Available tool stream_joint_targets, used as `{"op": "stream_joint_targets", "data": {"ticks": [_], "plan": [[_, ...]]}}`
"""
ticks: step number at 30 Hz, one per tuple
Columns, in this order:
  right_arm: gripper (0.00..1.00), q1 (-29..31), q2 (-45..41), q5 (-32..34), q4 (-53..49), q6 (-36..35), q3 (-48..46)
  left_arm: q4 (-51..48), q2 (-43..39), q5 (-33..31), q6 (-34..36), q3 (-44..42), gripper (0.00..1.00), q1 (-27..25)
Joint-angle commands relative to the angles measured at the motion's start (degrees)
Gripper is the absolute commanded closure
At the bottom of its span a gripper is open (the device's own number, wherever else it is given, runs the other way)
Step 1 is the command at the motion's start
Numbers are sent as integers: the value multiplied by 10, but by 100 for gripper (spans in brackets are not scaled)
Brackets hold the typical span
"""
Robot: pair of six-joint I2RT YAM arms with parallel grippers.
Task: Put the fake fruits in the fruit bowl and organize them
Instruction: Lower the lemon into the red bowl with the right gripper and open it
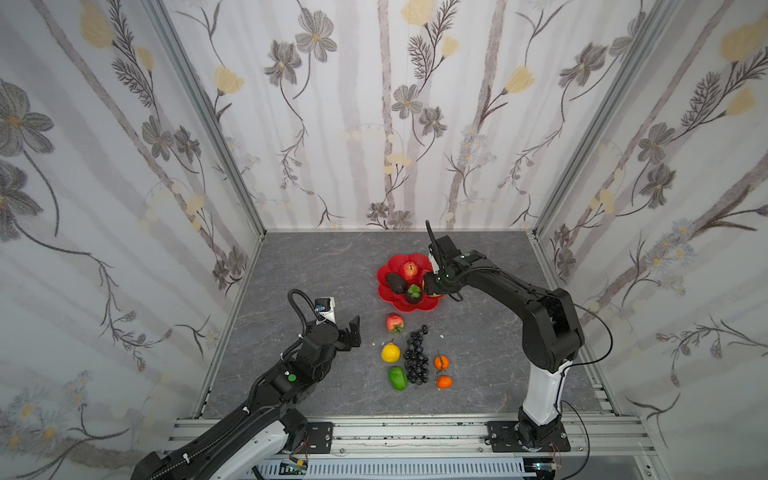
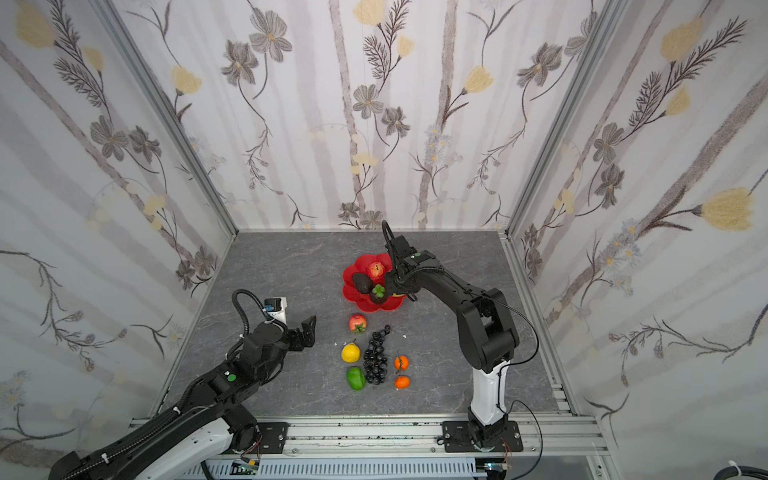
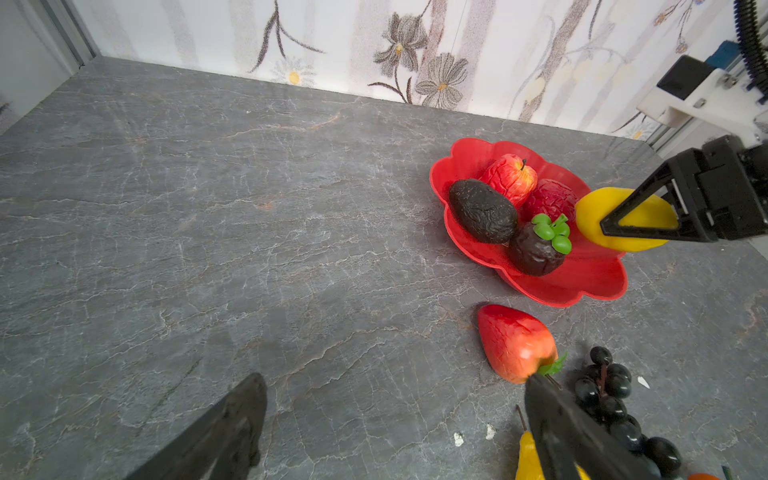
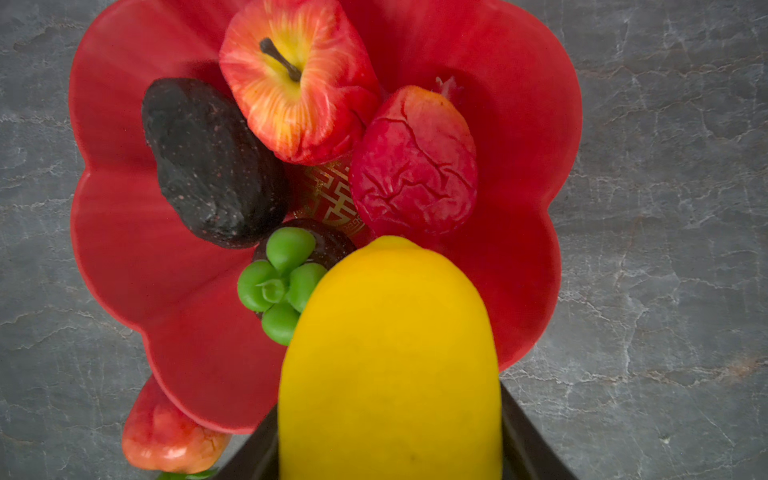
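Fruit bowl (image 4: 124, 232), red and petal-rimmed, sits toward the back of the grey table (image 1: 316, 270), holding an apple (image 4: 295, 83), a dark oval fruit (image 4: 208, 166), a wrinkled red fruit (image 4: 415, 166) and a dark fruit with green leaves (image 4: 282, 282). The right gripper (image 1: 430, 287) clamps a yellow fruit (image 4: 390, 353) above the bowl's edge rather than its centre. Released there, the smooth piece could strike the sloping wall and roll out, or shove the leafy fruit aside, since the dish is shallow and its middle crowded. Nearer the front lie a red fruit (image 1: 394, 323), a grape bunch (image 1: 417, 357), a yellow pear (image 1: 390, 352), a green fruit (image 1: 397, 377) and two oranges (image 1: 441, 362). The left gripper (image 1: 354, 332) hangs wide open and empty near them; a careless sweep could scatter the row.
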Motion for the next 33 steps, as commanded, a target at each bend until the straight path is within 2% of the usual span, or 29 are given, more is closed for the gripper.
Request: {"op": "stream_joint_targets", "data": {"ticks": [1,21,33], "plan": [[51,-1,12,-1,-7,-11,15,13,-6,-18,0,-4,3,1],[50,0,65,6,-42,-20,67,7,-19,-41,1,-9,3,1],[40,0,64,10,-42,-25,70,10,-14,-43,3,-9,3,1]]}}
